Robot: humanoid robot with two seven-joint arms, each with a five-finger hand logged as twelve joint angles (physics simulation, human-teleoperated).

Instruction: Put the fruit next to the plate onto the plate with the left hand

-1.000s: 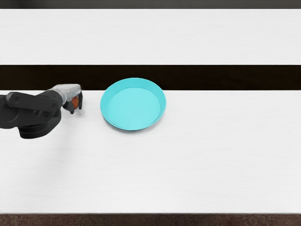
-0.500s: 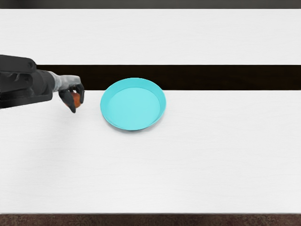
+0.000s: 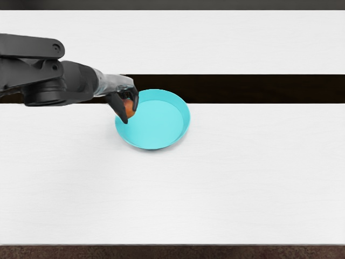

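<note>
A round cyan plate [image 3: 161,127] lies on the white table, a little left of centre. My left hand [image 3: 126,105] hangs over the plate's left rim, its dark fingers curled around a small orange fruit [image 3: 129,108]. Only a sliver of the fruit shows between the fingers. The left arm reaches in from the picture's left edge, raised above the table. No right arm shows.
A dark gap [image 3: 242,89] runs across the table behind the plate, with another white surface [image 3: 215,43] beyond it. The white tabletop [image 3: 215,189] stretches wide in front of and right of the plate.
The left hand has lifted the fruit from the table left of the plate and carried it right, from beside the plate to above its left rim.
</note>
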